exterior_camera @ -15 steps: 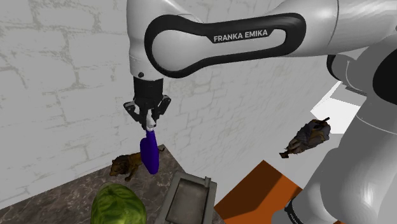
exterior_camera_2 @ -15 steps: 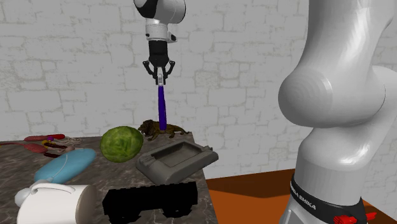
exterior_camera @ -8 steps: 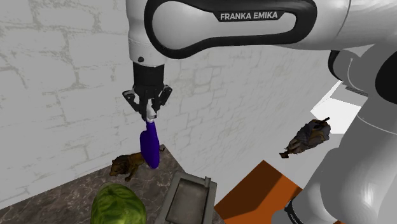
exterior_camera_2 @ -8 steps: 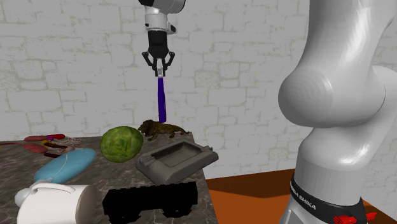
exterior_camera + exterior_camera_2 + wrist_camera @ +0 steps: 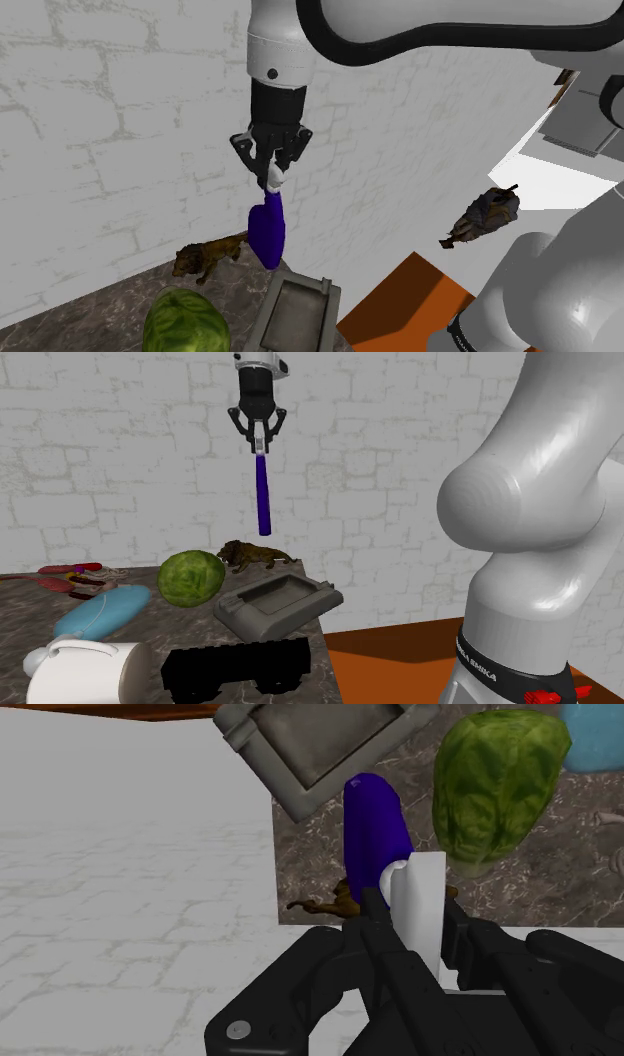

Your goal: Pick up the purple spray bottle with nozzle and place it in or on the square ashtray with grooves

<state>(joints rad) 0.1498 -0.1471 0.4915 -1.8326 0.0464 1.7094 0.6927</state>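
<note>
The purple spray bottle [image 5: 267, 232] [image 5: 264, 497] [image 5: 374, 832] hangs high in the air by its white nozzle, body pointing down. My black gripper [image 5: 272, 172] [image 5: 259, 440] [image 5: 412, 924] is shut on that white nozzle. The square grey ashtray with grooves [image 5: 297, 312] [image 5: 278, 604] [image 5: 320, 742] sits on the marbled table near its corner, below the bottle and apart from it. In the wrist view the bottle's purple body lies between my fingers and the ashtray's rim.
A green cabbage-like ball [image 5: 191, 578] [image 5: 186, 324] [image 5: 497, 777] lies beside the ashtray. A brown animal figure [image 5: 252, 554] [image 5: 206, 257] stands by the brick wall. A light blue object [image 5: 101, 610], a white mug [image 5: 88, 670] and an orange floor patch [image 5: 405, 303] also show.
The gripper has risen with the bottle and shifted toward the shoulder view's right, closer over the ashtray. The grip on the nozzle is unchanged.
</note>
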